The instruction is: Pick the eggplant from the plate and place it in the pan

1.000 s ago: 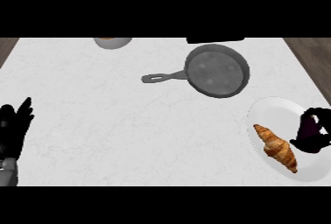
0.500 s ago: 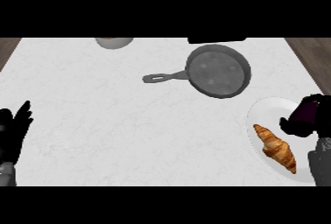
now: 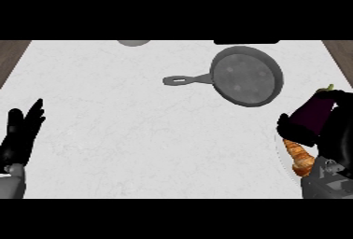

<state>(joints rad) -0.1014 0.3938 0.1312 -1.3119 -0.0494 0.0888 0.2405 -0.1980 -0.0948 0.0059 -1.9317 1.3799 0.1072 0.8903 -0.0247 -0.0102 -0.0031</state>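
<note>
White marbled counter (image 3: 138, 140), pan (image 3: 246, 76) as landmark, sitting up top right of centre, handle pointing left. My right hand (image 3: 331, 135) is below-right of the pan at the frame edge, fingers curled round the eggplant (image 3: 314, 114), dark purple, tilted, stem end up. Eggplant is clear of the pan, just off its lower right rim. Croissant (image 3: 299, 156) lies on the plate (image 3: 285, 158) directly under the eggplant; plate mostly hidden by my hand. Left hand (image 3: 21, 135) rests far left and below the pan, fingers straight, pointing up, holding nothing. Grey bowl (image 3: 133, 42) at the top edge left of the pan
</note>
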